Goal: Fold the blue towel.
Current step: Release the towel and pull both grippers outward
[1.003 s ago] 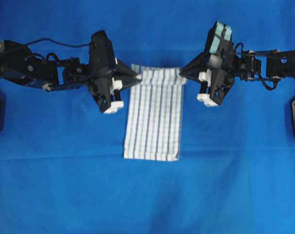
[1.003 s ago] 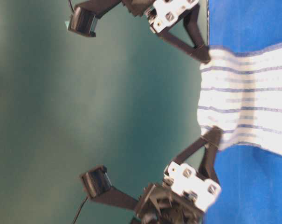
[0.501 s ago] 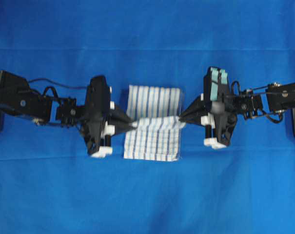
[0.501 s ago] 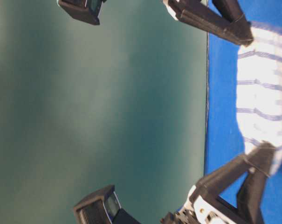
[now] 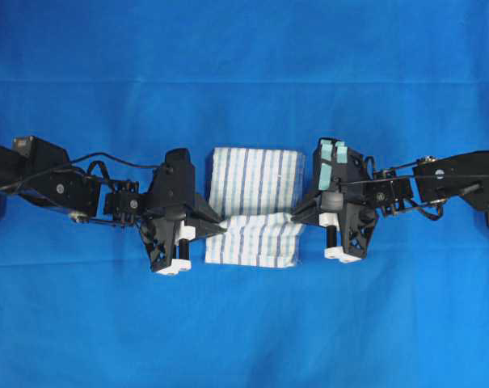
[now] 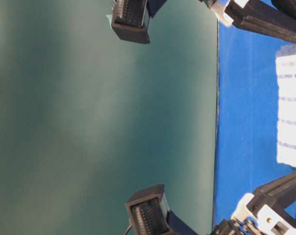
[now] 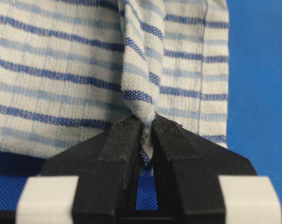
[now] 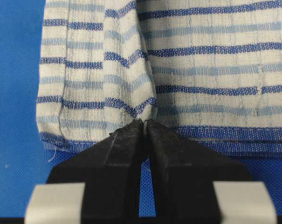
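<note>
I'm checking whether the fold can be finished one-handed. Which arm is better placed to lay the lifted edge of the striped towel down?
Neither clearly; probably both together. The left gripper and right gripper each pinch one corner of the white woven blue-striped towel, level with each other, about equally short of its near edge.

Black arms (image 5: 58, 184), white gripper blocks (image 5: 173, 265)

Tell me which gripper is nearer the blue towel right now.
Neither: both hold it. The left gripper is shut on the blue towel's left edge, the right gripper on its right edge, carrying the raised fold between them.
</note>
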Controlling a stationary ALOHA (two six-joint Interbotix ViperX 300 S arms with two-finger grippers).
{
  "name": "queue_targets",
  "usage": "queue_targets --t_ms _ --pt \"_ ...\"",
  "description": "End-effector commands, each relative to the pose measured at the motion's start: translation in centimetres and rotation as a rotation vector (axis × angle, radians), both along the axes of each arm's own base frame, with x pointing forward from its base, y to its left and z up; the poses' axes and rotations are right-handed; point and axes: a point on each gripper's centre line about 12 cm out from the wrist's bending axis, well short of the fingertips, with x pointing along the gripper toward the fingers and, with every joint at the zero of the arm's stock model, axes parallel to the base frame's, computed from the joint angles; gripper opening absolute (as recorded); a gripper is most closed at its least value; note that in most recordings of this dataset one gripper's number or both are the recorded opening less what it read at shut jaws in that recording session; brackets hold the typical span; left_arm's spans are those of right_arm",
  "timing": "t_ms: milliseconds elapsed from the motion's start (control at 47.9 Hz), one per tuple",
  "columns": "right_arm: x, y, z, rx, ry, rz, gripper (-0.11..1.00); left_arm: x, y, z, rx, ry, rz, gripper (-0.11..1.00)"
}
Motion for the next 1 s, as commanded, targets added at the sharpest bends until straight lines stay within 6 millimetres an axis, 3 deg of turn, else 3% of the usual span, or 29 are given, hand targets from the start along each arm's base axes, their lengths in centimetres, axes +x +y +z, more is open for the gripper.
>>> queue_targets --t_ms 0,104,355,397,522,564,731,982 --pt "0.6 0.1 0.9 0.008 -0.033 -0.002 0.05 0.0 -0.2 0.5 -0.003 -0.017 -0.003 0.04" --pt "0.8 0.1 0.9 0.009 -0.035 -0.003 0.05 0.0 -0.2 0.5 -0.004 -0.017 -0.002 0.09" --pt "1.4 1.7 1.5 0.02 -0.061 0.032 0.07 0.1 -0.9 0.8 -0.005 -0.024 -0.022 0.44" --pt "1.5 2.1 1.7 0.026 -0.065 0.038 0.14 0.1 -1.3 1.0 -0.006 -0.027 -0.032 0.47" --pt "1.8 3.7 2.7 0.038 -0.083 0.072 0.5 -0.3 -2.7 2.0 0.001 -0.039 -0.08 0.49" --pt "1.8 4.0 3.0 0.037 -0.085 0.079 0.56 -0.4 -3.1 2.5 0.001 -0.044 -0.09 0.49" --pt "1.5 4.5 4.6 0.033 -0.096 0.089 0.49 -1.2 -3.3 4.6 -0.001 -0.05 -0.101 0.49" --pt "-0.2 4.0 8.2 0.009 -0.123 0.086 0.49 -3.2 -2.9 8.8 0.006 -0.091 -0.113 0.49"
